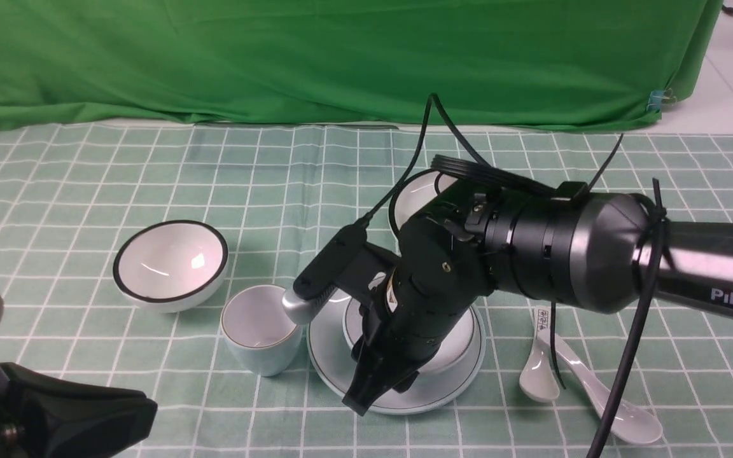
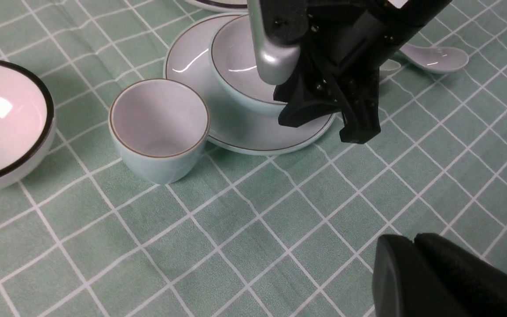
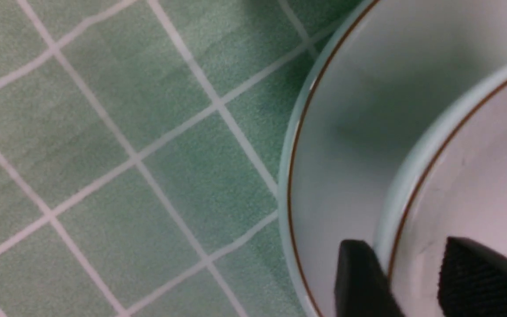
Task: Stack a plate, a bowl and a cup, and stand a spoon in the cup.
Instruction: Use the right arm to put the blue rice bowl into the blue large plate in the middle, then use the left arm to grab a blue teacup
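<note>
The pale blue bowl (image 1: 462,343) sits in the white plate (image 1: 325,346) at the table's middle front. My right gripper (image 1: 382,385) points down over the bowl's near edge. In the right wrist view it (image 3: 412,259) is open and straddles the bowl's rim (image 3: 416,176), one finger outside, one inside and clear of the wall. The pale blue cup (image 1: 258,331) stands upright just left of the plate, touching its edge (image 2: 209,136). The long plain white spoon (image 1: 602,394) lies to the plate's right. My left gripper (image 2: 412,240) is shut and empty, raised at the front left.
A black-rimmed bowl (image 1: 169,264) stands left of the cup. A black-rimmed plate (image 1: 414,194) lies behind my right arm, mostly hidden. A shorter spoon with printed marks (image 1: 538,369) lies beside the long one. A green backdrop (image 1: 341,57) closes the far side.
</note>
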